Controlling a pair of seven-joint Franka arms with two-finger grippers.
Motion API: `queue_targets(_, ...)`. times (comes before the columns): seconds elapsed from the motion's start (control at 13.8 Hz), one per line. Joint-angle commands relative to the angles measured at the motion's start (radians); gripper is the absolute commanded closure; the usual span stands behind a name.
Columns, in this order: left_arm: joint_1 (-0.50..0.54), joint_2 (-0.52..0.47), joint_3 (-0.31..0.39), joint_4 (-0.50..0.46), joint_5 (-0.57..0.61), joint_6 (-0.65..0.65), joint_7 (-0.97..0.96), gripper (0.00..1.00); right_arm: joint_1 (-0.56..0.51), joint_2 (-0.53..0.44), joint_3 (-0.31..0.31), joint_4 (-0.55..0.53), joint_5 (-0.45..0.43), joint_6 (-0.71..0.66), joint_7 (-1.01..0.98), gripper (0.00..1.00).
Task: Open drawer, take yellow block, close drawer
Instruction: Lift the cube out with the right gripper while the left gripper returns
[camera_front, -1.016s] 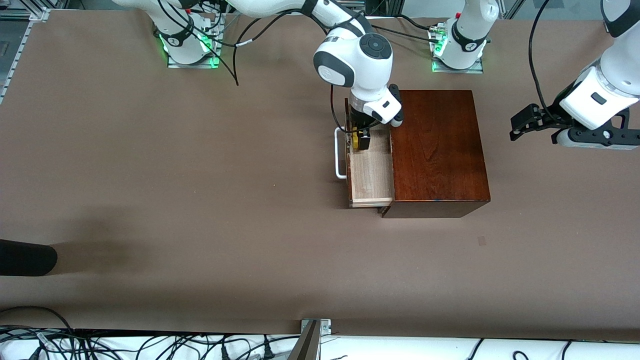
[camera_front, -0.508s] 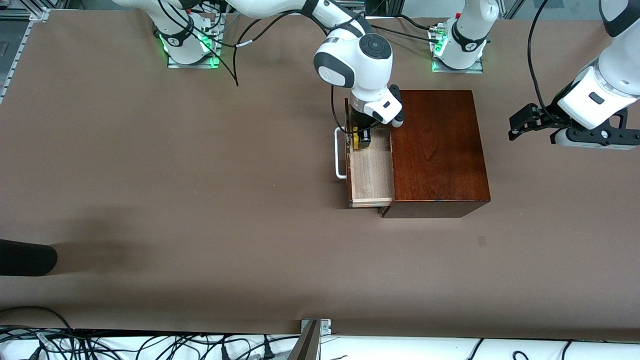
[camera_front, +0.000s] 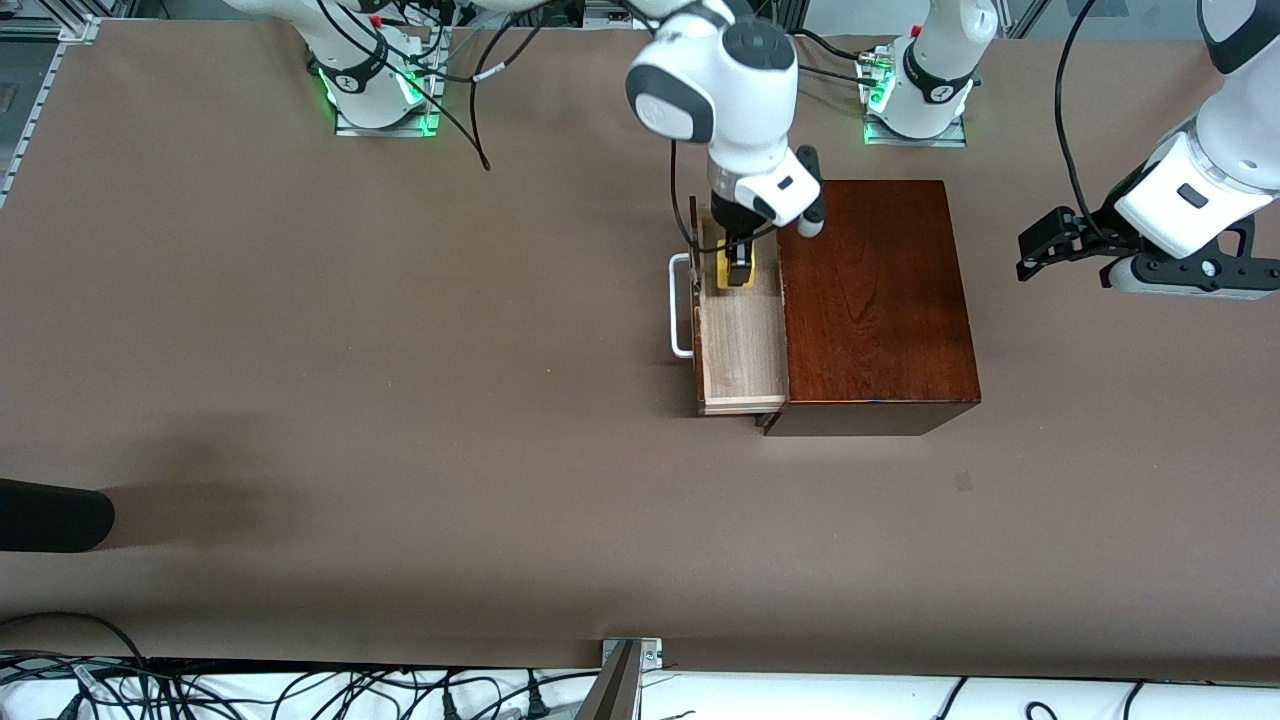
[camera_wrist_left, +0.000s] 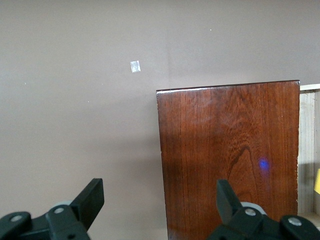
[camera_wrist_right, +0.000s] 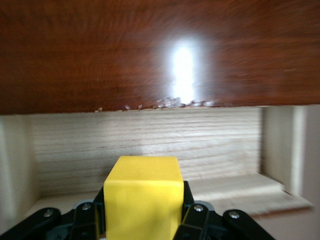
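Drawer (camera_front: 740, 340) open, sticking out of the box (camera_front: 875, 300). Right gripper (camera_front: 739, 270) clamps the block (camera_front: 739, 279) just above the drawer, so the take is underway. Left gripper (camera_front: 1050, 245) waits spread wide, empty, beside the box. Left: clear the block, close drawer.

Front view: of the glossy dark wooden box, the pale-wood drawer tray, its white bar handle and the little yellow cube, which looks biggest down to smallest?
1. Glossy dark mahogany box.
2. Pulled-out pale-wood drawer.
3. White bar handle.
4. Small yellow block, held over the drawer by the right gripper; being lifted nearer the camera, it looks slightly larger than it is.
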Motion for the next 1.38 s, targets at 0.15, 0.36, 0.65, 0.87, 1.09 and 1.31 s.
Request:
queue_targets(0.15,-0.006,-0.017,0.003,-0.005,-0.009,0.002,0.015,0.00,-0.073,-0.146,-0.035,0.005,0.031,-0.134,0.158,1.00)
queue_targets(0.36,-0.007,-0.017,0.002,-0.002,-0.010,-0.004,0.013,0.00,-0.157,-0.209,-0.036,0.002,0.033,-0.219,0.173,1.00)
queue_targets(0.65,-0.015,0.007,-0.038,-0.002,-0.024,-0.004,0.021,0.00,-0.381,-0.272,-0.030,-0.041,0.184,-0.294,0.150,1.00)
queue_targets(0.87,-0.015,0.024,-0.174,-0.002,-0.018,-0.002,0.024,0.00,-0.528,-0.324,-0.030,-0.206,0.196,-0.284,0.142,1.00)
queue_targets(1.09,-0.016,0.076,-0.291,0.001,-0.019,0.007,0.132,0.00,-0.601,-0.405,-0.058,-0.459,0.200,-0.148,0.233,1.00)
queue_targets(1.31,-0.018,0.177,-0.372,0.089,-0.021,0.004,0.225,0.00,-0.648,-0.467,-0.058,-0.648,0.208,-0.082,0.338,1.00)
